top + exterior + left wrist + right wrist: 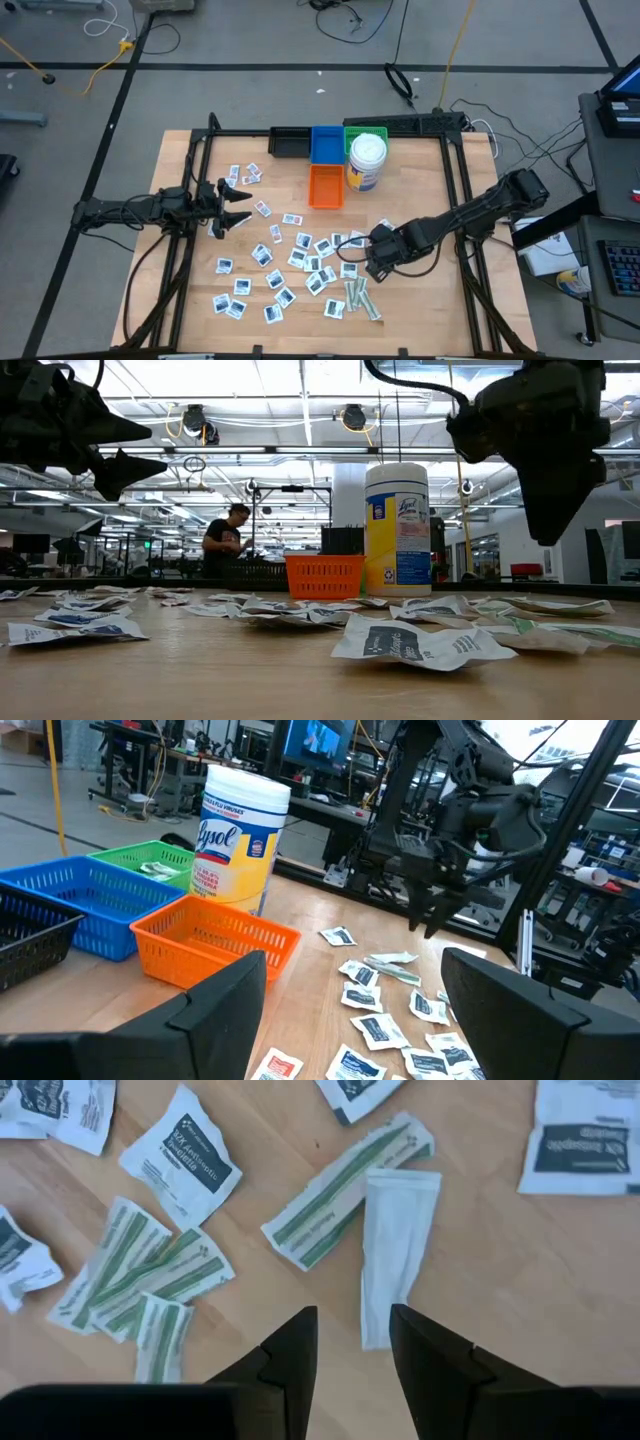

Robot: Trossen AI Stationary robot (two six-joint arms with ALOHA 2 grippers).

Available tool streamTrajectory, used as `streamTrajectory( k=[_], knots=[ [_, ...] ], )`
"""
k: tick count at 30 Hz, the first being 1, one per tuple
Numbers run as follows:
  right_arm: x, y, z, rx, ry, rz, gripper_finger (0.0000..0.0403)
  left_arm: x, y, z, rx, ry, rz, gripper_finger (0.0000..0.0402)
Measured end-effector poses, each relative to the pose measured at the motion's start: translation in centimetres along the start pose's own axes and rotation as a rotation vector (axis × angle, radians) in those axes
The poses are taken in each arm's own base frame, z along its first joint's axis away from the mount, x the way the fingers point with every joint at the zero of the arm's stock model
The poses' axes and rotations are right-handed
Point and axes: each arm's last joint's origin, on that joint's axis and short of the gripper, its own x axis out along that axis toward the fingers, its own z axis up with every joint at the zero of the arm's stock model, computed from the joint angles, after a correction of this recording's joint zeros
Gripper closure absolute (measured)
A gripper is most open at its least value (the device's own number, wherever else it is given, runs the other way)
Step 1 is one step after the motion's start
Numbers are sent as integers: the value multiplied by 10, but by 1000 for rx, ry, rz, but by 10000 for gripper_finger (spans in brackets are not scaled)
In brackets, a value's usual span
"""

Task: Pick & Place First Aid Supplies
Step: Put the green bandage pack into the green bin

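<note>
From the high view, I have the right gripper point(378, 262) poised over the loose spread of packets point(262, 255), close by the strips point(362, 298) near the front of the table point(180, 150). The left gripper point(238, 205) waits at the left side, above the table's edge of the scatter, jaws wide and empty. I count four baskets along the back: black point(288, 142), blue point(325, 143), green point(365, 132) and orange point(326, 186), with one wipes tub point(367, 162) beside them; I judge these are the drop-off bins. Packets number in the dozens; I can't count them exactly.

In the low view both grippers hang clear above the tabletop, nothing in either.

The left wrist view shows its fingers point(225, 1010) far apart, looking across at the baskets and tub.

The right wrist view looks straight down: its fingers point(290, 1350) stand narrowly apart, empty, just above a white strip point(395, 1255). I make out five strips here, only the white one lined up for a pinch.
</note>
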Motion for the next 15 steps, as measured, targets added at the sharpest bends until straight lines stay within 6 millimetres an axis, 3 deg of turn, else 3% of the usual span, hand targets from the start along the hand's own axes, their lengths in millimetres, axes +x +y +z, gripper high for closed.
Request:
streamTrajectory(
  k=[15],
  knots=[
    [39, -21, -14, -48, 26, -87, 282, 0, 0, 0, 0, 0, 0, 96]
  ],
)
